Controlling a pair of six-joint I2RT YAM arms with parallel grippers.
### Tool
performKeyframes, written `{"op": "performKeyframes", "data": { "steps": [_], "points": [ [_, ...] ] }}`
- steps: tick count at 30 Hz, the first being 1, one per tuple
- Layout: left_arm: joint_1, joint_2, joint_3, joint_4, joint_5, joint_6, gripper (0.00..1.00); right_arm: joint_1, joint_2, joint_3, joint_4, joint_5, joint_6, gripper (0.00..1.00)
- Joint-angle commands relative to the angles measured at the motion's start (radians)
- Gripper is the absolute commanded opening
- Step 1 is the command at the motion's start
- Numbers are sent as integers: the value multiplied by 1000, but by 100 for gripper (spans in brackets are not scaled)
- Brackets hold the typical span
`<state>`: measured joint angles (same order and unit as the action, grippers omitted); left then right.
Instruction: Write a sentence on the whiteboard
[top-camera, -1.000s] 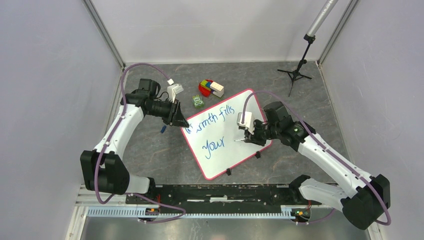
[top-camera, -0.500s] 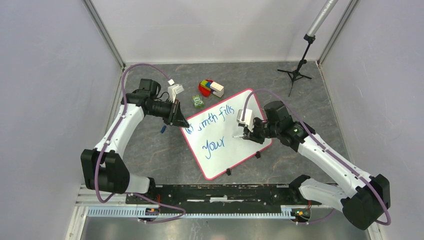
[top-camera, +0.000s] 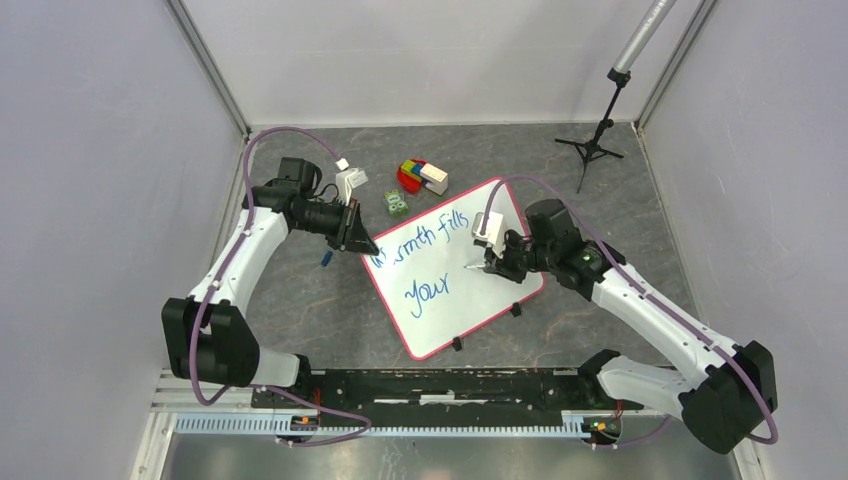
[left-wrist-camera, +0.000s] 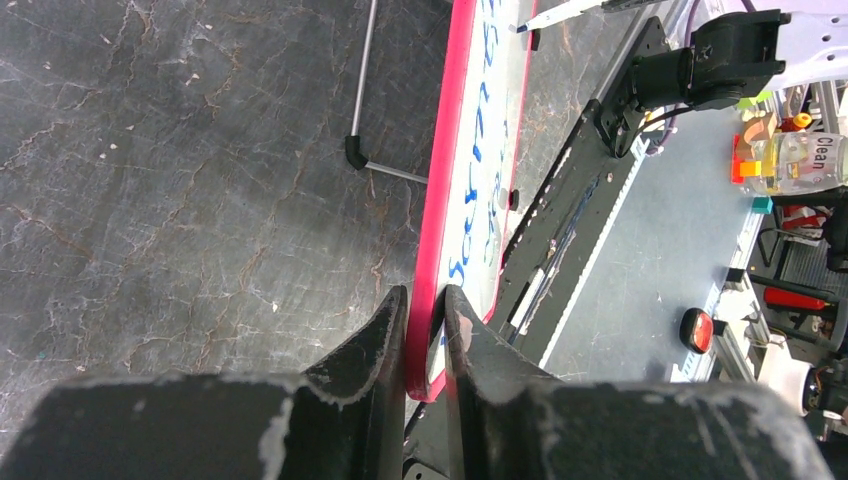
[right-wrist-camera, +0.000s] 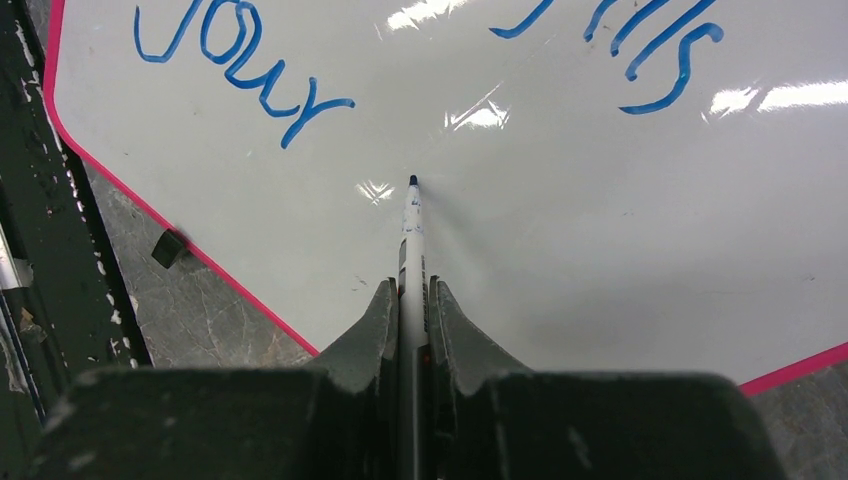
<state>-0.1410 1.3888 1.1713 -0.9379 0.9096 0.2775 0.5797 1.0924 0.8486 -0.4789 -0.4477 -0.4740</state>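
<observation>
The whiteboard (top-camera: 470, 300) is propped up at a tilt above the grey worktop (top-camera: 300, 300), at the centre of the top view. It is turned so that its long sides run from 8 o'clock to 2 o'clock. The sentence (top-camera: 425, 238) is written on it in blue, as "Warmth fills" on the upper line and "your" on the line below.

The left tool (top-camera: 366, 246) is placed at the board's 10 o'clock corner. In the left wrist view the left tool (left-wrist-camera: 425, 300) is seen clamped on the pink-red rim of the whiteboard (left-wrist-camera: 450, 150), with one finger on each side of the rim.

The right tool (top-camera: 497, 263) is brought in over the board from 3 o'clock. It is closed on a marker (right-wrist-camera: 411, 230), which is pinched between the fingers of the right tool (right-wrist-camera: 412, 290). In the right wrist view the dark tip is pointed to 12 o'clock over bare white surface. "your" lies at 10 o'clock of the tip and "fills" at 1 o'clock. Whether the tip touches the board cannot be told.

Coloured toy blocks (top-camera: 420, 177) and a small green packet (top-camera: 396, 204) are seen just beyond the board at 11 o'clock. A black tripod (top-camera: 595, 140) is stood at 1 o'clock.
</observation>
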Motion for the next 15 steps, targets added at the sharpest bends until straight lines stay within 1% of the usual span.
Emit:
{"op": "performKeyframes", "data": {
  "steps": [1,9,15],
  "points": [
    [-12,5,9,12,-36,5,6,1,19,41,45,17,15,0],
    [-12,3,9,13,-40,8,5,13,45,78,49,3,14,0],
    [-12,3,10,13,-41,9,5,45,55,47,36,8,3,0]
  ]
}}
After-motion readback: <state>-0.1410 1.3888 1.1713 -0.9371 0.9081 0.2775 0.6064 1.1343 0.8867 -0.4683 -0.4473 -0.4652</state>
